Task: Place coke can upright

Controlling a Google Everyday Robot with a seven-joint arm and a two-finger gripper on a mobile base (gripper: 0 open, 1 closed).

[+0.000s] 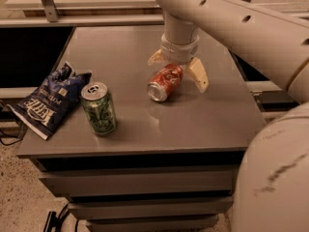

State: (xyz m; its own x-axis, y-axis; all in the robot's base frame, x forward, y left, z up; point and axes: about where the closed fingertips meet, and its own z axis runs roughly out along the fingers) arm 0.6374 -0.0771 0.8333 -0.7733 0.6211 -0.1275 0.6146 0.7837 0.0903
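The coke can [165,82] is red-orange with a white script logo. It lies on its side on the grey table [145,115], its silver top facing the front left. My gripper [177,70] hangs from above over the can's far end, open, with one tan finger at the can's back left and the other [198,75] on its right. The fingers straddle the can without closing on it.
A green patterned can [99,108] stands upright at the table's front left. A blue chip bag [48,98] lies over the left edge. My arm's large body [270,168] fills the right foreground. A shelf rail runs behind the table.
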